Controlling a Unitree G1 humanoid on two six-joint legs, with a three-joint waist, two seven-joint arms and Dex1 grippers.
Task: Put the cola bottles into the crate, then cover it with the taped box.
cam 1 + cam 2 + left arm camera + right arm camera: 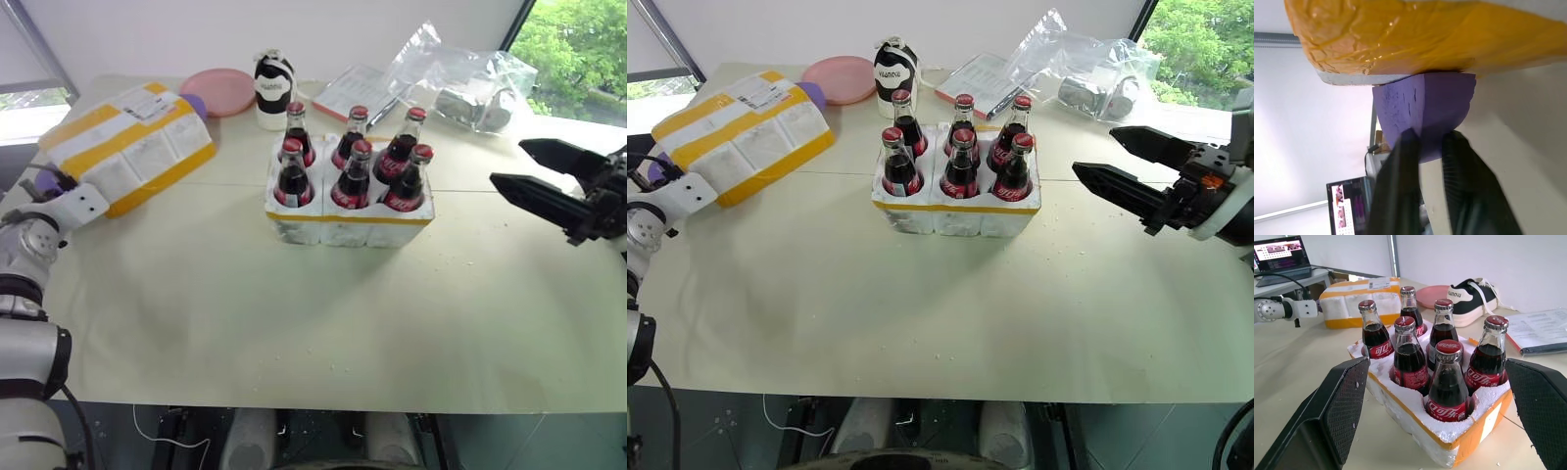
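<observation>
Six cola bottles (353,166) with red caps stand upright in the wells of the low white crate (343,227) at the table's middle. The taped box (127,147), white with wide yellow bands, lies tilted at the far left. A purple block sticks out at its near corner. My left gripper (1430,139) is at that corner, closing on the block's outer end beside the box's yellow edge. My right gripper (509,164) hovers open to the right of the crate, pointing at the bottles, with nothing between its fingers.
Behind the crate stand a black-and-white shoe (272,88), a pink plate (220,90), a booklet (353,88) and a clear plastic bag (460,83). Another purple piece (193,103) shows at the box's far end. A laptop (1283,257) sits on a side table beyond the box.
</observation>
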